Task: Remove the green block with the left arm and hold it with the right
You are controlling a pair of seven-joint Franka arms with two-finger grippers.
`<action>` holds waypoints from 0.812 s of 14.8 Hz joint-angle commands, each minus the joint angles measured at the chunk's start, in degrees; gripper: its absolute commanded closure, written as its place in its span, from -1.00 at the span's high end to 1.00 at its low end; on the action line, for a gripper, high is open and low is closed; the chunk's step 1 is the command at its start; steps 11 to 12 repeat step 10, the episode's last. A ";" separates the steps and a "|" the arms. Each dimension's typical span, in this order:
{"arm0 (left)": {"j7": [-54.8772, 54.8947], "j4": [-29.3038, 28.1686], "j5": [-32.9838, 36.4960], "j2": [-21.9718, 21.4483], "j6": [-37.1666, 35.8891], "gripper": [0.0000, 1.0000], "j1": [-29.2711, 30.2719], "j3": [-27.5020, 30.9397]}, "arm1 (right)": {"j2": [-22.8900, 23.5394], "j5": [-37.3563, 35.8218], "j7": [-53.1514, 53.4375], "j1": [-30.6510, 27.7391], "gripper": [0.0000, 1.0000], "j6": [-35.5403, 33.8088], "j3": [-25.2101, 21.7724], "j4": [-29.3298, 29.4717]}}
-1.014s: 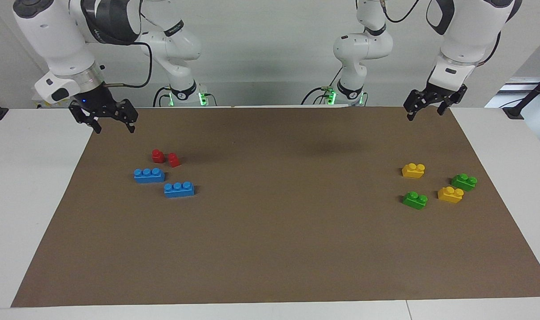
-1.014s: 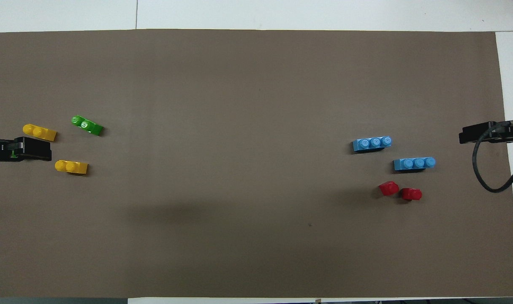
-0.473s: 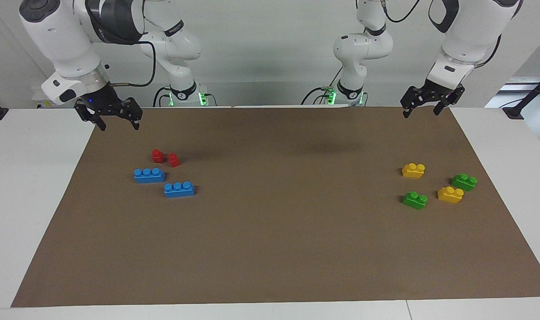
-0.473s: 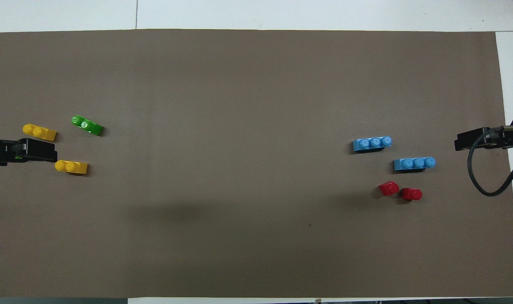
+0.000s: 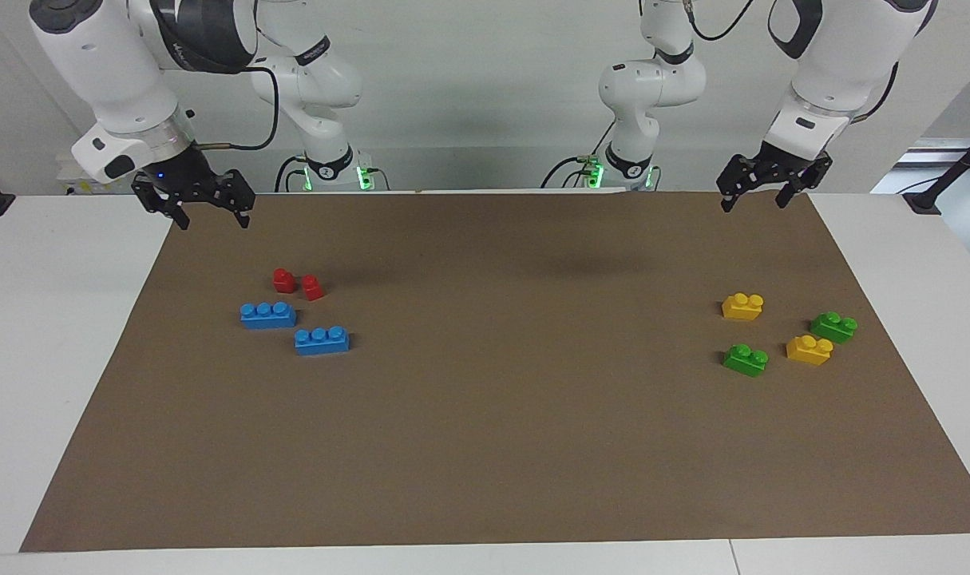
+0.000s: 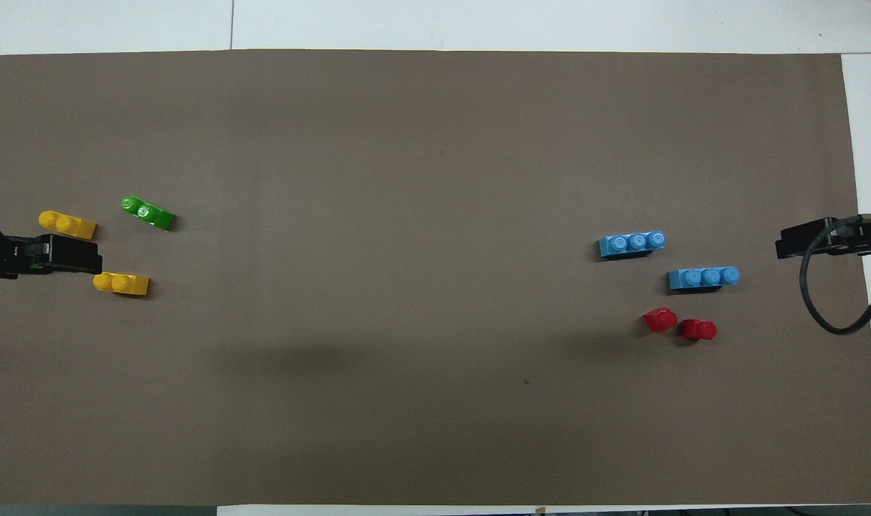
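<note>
Task thing: two small bright green plastic two-stud bricks lie on the brown paper mat (image 5: 485, 447) covering the white tabletop (image 5: 53, 359), at the left arm's end, at middle height of the facing frame.
Green block (image 5: 746, 359) (image 6: 147, 213): it stands studs up. In the overhead frame its long axis runs slantwise, dropping toward the frame's centre.
Second green block (image 5: 833, 327): it stands studs up, closer to the frame's side edge, its long axis slightly slanted. In the overhead frame it is hidden under the left gripper.
Neighbours: two yellow plastic two-stud bricks (image 5: 742, 306) (image 5: 809, 350) are set among the green ones, none touching.
Left gripper (image 5: 754, 204) (image 6: 84, 256): it is held in the air over the mat's upper edge in the facing frame, its fingers apart, nothing between them.
Right gripper (image 5: 213, 224) (image 6: 786, 247): it is held over the mat's upper corner at the right arm's end, fingers apart and empty.
Other bricks: two blue three-stud bricks (image 5: 268, 315) (image 5: 322, 340) and two small red bricks (image 5: 284, 279) (image 5: 312, 287) lie at the right arm's end.
Change: both grippers have shifted slightly at the same height since a second ago, and the left one has edged toward the frame's centre. No brick has been moved.
</note>
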 commanded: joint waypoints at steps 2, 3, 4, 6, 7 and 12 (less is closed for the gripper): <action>2.74 0.51 -0.83 0.17 0.45 1.00 -0.58 0.19 | 0.23 -0.44 -1.25 -0.20 1.00 -1.81 0.14 0.97; 2.83 0.51 -0.83 0.08 0.45 1.00 -0.58 0.19 | 0.23 -0.44 -1.25 -0.21 1.00 -1.81 0.14 0.97; 2.83 0.60 -0.83 0.08 0.37 1.00 -0.58 0.19 | 0.23 -0.44 -1.25 -0.21 1.00 -1.81 0.14 0.97; 2.74 0.51 -0.83 0.08 0.28 1.00 -0.67 0.10 | 0.23 -0.44 -1.25 -0.21 1.00 -1.81 0.14 0.97; 2.74 0.51 -0.83 0.08 0.28 1.00 -0.67 0.10 | 0.23 -0.44 -1.25 -0.21 1.00 -1.81 0.14 0.97; 2.66 0.25 -0.83 0.00 0.10 1.00 -0.75 0.10 | 0.23 -0.44 -1.25 -0.21 1.00 -1.81 0.14 0.97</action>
